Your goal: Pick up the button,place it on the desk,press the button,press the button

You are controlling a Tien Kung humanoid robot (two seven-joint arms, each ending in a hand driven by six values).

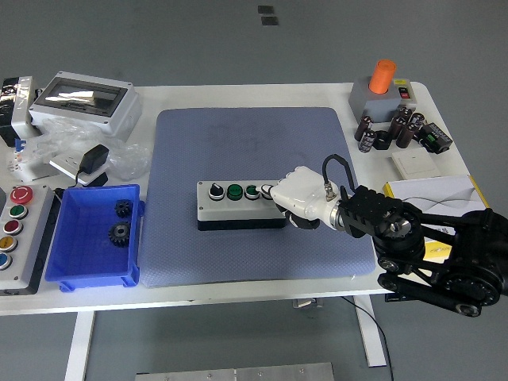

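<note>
The button box sits flat near the middle of the blue mat on the white counter, its long side running left to right. Along its top I see a black knob, two green buttons, and a fourth button mostly hidden at the right end. The right hand, white with a black arm behind it, comes in from the right and lies over that right end, its fingers curled together with the tips down on the hidden button; it grips nothing. To the left of the mat is a blue bin holding two dark gears, and left of that a second panel with coloured buttons. A grey enclosure stands at the far left, and a grey box with an orange knob at the far right corner.
</note>
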